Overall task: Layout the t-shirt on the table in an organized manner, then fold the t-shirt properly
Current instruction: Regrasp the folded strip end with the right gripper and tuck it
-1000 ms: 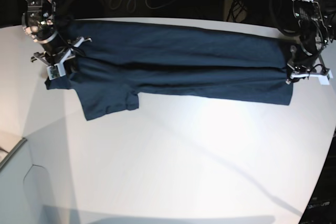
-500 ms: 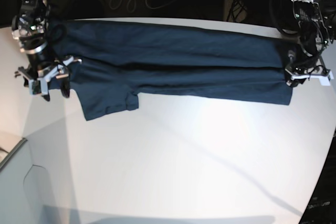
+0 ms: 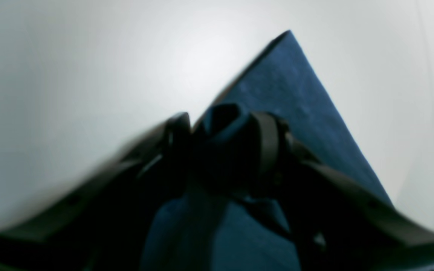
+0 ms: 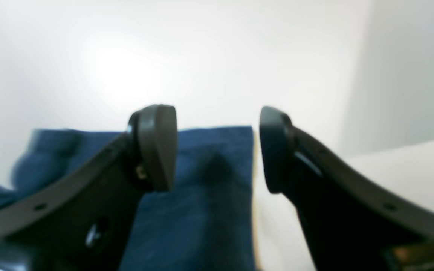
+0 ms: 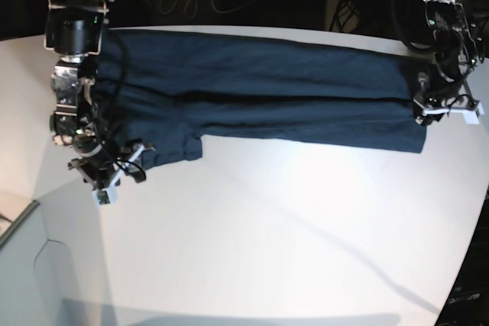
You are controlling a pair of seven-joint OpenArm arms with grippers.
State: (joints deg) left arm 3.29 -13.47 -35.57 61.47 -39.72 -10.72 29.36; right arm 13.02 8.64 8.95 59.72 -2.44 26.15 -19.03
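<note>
The t-shirt (image 5: 260, 97) lies folded lengthwise in a long band across the far part of the table (image 5: 267, 242). The left gripper (image 3: 224, 146) pinches a bunched fold of fabric at the shirt's end. The right gripper (image 4: 217, 148) hangs over a sleeve edge, jaws spread, grasping nothing.

Strong light from above makes a wide glare patch on the white counter (image 5: 306, 211) in the base view, where long soft shadows run to the lower right and the far background is dark. That view bends at its edges like a fisheye. Both wrist views are soft: the dark pincer fingers (image 4: 156, 146) are blurred up close, and the t-shirt (image 3: 296, 98) has unsharp edges.
</note>
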